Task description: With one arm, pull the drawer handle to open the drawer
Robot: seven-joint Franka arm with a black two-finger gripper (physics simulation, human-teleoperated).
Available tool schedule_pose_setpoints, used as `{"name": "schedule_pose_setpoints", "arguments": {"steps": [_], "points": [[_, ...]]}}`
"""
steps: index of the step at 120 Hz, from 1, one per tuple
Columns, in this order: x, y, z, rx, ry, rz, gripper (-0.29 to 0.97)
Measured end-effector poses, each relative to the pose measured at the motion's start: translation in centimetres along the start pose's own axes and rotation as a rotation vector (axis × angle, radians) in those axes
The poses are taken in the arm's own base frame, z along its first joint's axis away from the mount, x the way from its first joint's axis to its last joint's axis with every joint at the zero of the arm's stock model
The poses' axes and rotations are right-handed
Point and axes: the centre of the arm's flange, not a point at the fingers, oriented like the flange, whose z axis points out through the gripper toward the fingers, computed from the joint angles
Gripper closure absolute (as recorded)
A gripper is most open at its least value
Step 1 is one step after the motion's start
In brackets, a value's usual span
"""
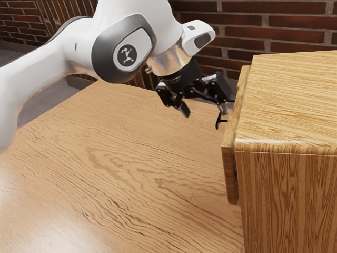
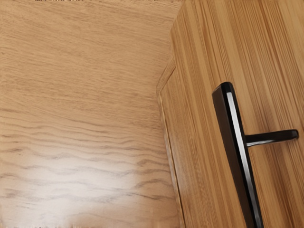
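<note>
The oak-grain table (image 1: 105, 174) spreads across the exterior view's left and middle, with a red brick wall (image 1: 263, 26) behind it. The wrist view shows the same tabletop (image 2: 71, 118) with a pale sheen of light on it.

At the exterior view's right stands a wooden cabinet (image 1: 289, 105). Only its top and one side face show here. The white Franka arm (image 1: 79, 47) comes in from the exterior view's upper left and reaches toward the cabinet.

The drawer front (image 1: 229, 158) is seen edge-on in the exterior view, as a narrow panel against the cabinet's body. I can make out no gap between the two. The wrist view looks at the drawer front (image 2: 204, 118) at a steep slant, its grain running up and down. What the drawer holds cannot be told.

The black gripper (image 1: 204, 109) hangs just in front of the drawer front, its fingers spread wide and holding nothing. The finger nearer the drawer is right by the drawer handle (image 1: 219, 121); whether they touch I cannot tell.

In the exterior view the handle is only a small dark sliver. The wrist view shows the handle (image 2: 235, 156) as a slim glossy black bar standing off the panel on a short post (image 2: 273, 137).
</note>
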Motion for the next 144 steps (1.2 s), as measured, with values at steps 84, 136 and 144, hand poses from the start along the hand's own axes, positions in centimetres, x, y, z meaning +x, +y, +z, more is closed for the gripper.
{"name": "schedule_pose_setpoints", "arguments": {"steps": [84,136,144], "points": [[-0.5,-2.4,0.3,0.019,0.034,-0.032,0.0],[-2.1,-3.8,-1.4,0.017,0.064,-0.04,0.0],[-2.3,-4.8,-2.0,0.022,0.071,-0.053,0.0]]}}
